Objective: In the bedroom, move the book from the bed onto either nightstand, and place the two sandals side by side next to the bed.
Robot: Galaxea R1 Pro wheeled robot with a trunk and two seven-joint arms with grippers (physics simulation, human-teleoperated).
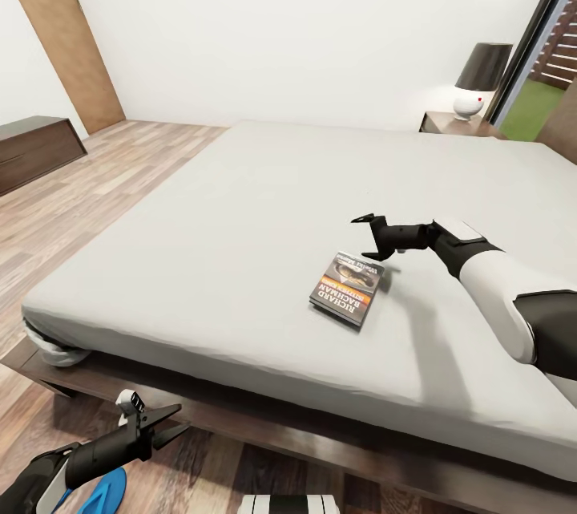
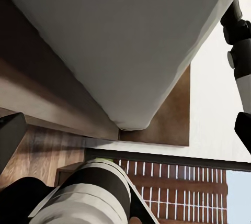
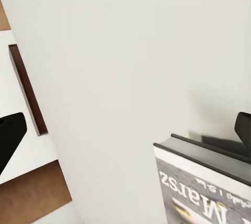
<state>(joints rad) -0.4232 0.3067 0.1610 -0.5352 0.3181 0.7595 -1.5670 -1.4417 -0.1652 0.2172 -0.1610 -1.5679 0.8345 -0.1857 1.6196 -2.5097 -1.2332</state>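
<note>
The book [image 1: 347,289], dark grey with an orange band, lies flat on the pale mattress of the bed [image 1: 240,225] near its front edge. My right gripper [image 1: 365,237] hovers open just beyond the book's far end, with nothing between its fingers. In the right wrist view the book [image 3: 209,192] lies close below the spread fingertips [image 3: 9,132]. My left gripper [image 1: 175,422] is open and low over the floor in front of the bed frame [image 1: 264,426]. One blue sandal [image 1: 104,491] lies on the floor under my left arm. A nightstand [image 1: 445,123] stands at the far right of the bed.
A lamp [image 1: 479,81] with a dark shade stands on the nightstand. A long low dark bench [image 1: 36,149] is at the left wall, beside a brown door [image 1: 64,33]. The window [image 1: 553,57] is at the far right. Wood floor runs along the bed's left side.
</note>
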